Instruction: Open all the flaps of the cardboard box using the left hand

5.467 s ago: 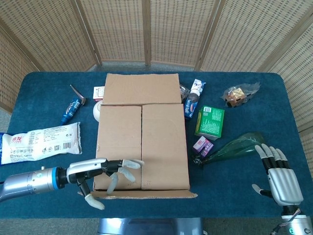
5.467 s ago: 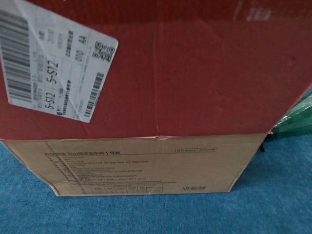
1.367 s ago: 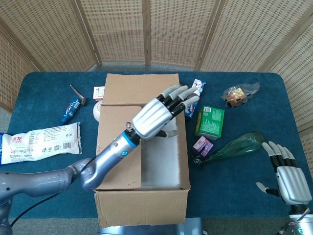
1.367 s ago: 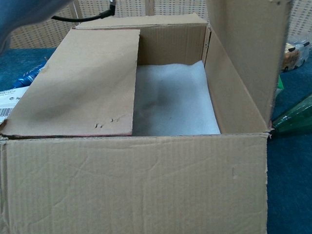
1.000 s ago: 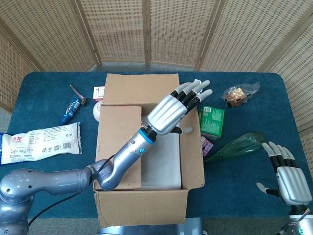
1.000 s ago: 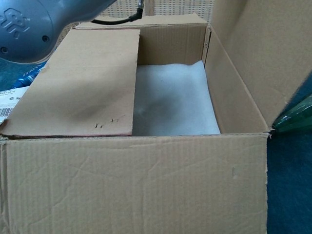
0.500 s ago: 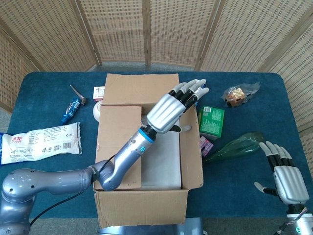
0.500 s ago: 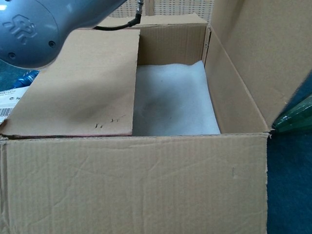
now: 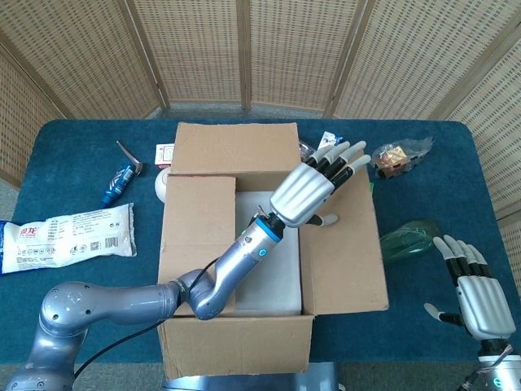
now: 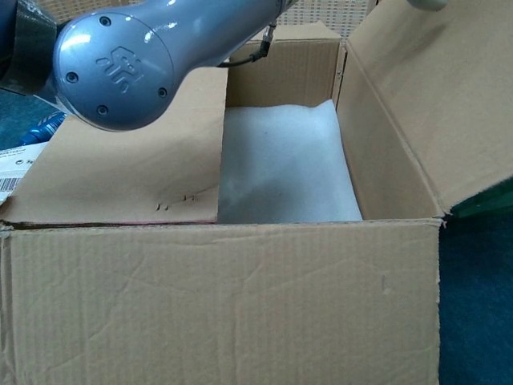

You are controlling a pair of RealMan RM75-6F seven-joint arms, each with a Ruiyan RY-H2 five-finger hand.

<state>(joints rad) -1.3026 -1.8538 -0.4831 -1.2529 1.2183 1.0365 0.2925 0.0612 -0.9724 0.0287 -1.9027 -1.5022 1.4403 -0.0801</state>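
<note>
Reaching: your left hand stretches across the cardboard box, over its right flap.
Left fingers: spread and extended, holding nothing; whether they touch the flap you cannot tell.
Right flap: folded outward to the right, lying over the green bottle.
Left flap: closed, lying flat across the left half of the opening.
Far flap: folded back, away from you.
Box: in the middle of the blue table, white padding showing inside.
Right hand: at the near right corner, fingers apart, empty.
Left of the box: a white packet and a blue tube.
</note>
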